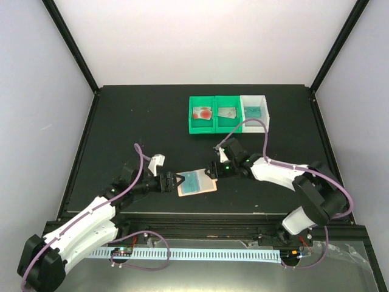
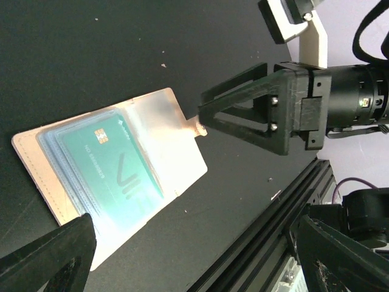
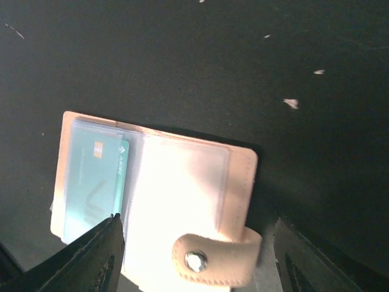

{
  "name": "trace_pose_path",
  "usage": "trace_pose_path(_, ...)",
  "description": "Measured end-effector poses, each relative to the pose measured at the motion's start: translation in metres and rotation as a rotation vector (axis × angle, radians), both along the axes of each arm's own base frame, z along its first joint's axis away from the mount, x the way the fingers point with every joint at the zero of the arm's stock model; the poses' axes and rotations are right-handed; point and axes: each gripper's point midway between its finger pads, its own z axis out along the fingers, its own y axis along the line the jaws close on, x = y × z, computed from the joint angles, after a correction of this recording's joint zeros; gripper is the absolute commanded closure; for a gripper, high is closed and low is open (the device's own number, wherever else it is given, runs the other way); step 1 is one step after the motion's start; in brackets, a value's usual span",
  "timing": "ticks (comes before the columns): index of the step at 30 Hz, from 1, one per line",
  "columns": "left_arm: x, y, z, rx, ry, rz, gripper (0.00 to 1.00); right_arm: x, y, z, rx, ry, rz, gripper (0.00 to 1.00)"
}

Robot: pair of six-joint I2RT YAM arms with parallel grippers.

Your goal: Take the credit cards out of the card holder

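The flat peach-orange bifold card holder (image 1: 197,181) lies open on the black worktop (image 1: 134,121) between both tools. Only the overhead view shows the far row of green and white plastic bins (image 1: 203,129), a thin card in each. The wrist views show the left tool (image 2: 194,225) and right tool (image 3: 197,222) spread open. A teal chip card (image 2: 112,173) sits in the holder's pocket, its small print unreadable.

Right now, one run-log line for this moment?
card holder open | teal card in pocket | left fingers open | right fingers open at tab | other cards in bins
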Motion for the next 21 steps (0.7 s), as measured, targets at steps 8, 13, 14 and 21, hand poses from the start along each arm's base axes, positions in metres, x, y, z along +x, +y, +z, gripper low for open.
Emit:
trace_pose_path(8,-0.003,-0.002,-0.005,-0.027,0.026,0.000,0.08,0.010,0.017,-0.011,-0.121,-0.026,0.034,0.40)
trace_pose_path(13,-0.003,-0.003,-0.001,-0.042,0.020,-0.002,0.08,0.008,-0.002,-0.022,-0.214,-0.023,0.004,0.50)
trace_pose_path(14,-0.003,-0.003,-0.001,-0.045,0.019,-0.003,0.08,0.007,-0.004,-0.024,-0.228,-0.020,0.002,0.53)
trace_pose_path(21,-0.006,-0.004,-0.013,-0.060,0.021,-0.015,0.09,-0.006,-0.009,-0.031,-0.271,-0.001,0.024,0.73)
